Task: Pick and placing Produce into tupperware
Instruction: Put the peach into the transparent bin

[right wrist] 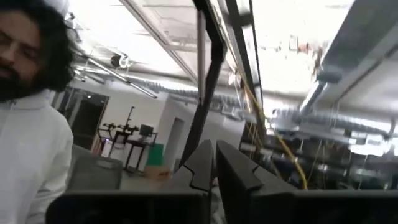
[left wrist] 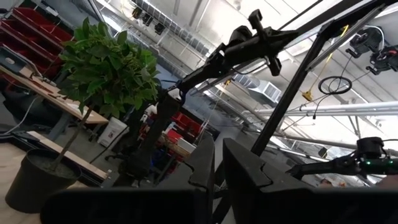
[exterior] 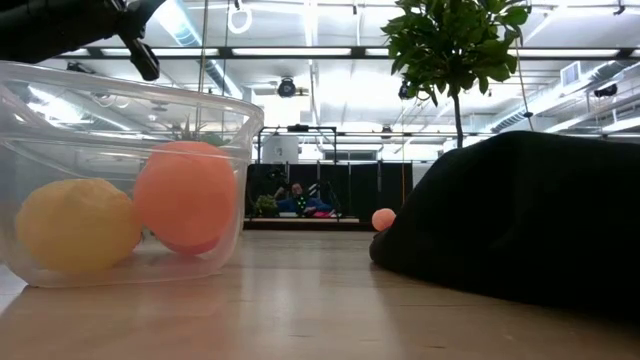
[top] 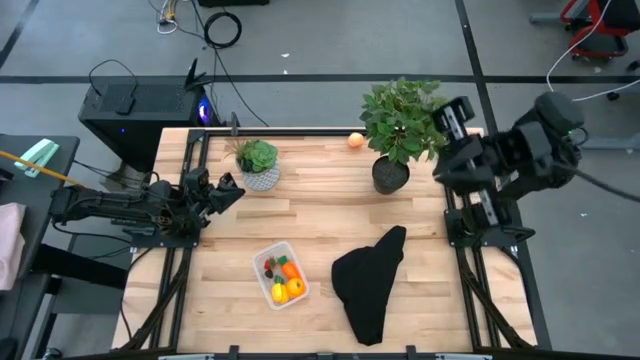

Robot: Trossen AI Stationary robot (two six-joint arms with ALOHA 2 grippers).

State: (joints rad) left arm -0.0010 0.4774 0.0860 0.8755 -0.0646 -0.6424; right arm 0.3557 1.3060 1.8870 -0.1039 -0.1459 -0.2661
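Observation:
The clear tupperware (top: 280, 275) stands near the table's front edge with red, orange and yellow produce (top: 283, 278) lying in it. In the low view its wall (exterior: 120, 120) shows a yellow piece (exterior: 75, 225) and a peach piece (exterior: 185, 195) resting on its bottom. One orange piece of produce (top: 355, 140) lies alone on the table at the far edge. My left gripper (top: 235, 190) is raised at the table's left edge, shut and empty (left wrist: 217, 168). My right gripper (top: 452, 122) is raised over the right edge beside the tall plant, shut and empty (right wrist: 214, 165).
A black cloth (top: 372, 282) lies heaped right of the tupperware. A tall potted plant (top: 400, 125) stands at the far right, and a small one (top: 257, 165) at the far left. A person in white (right wrist: 31, 137) shows in the right wrist view.

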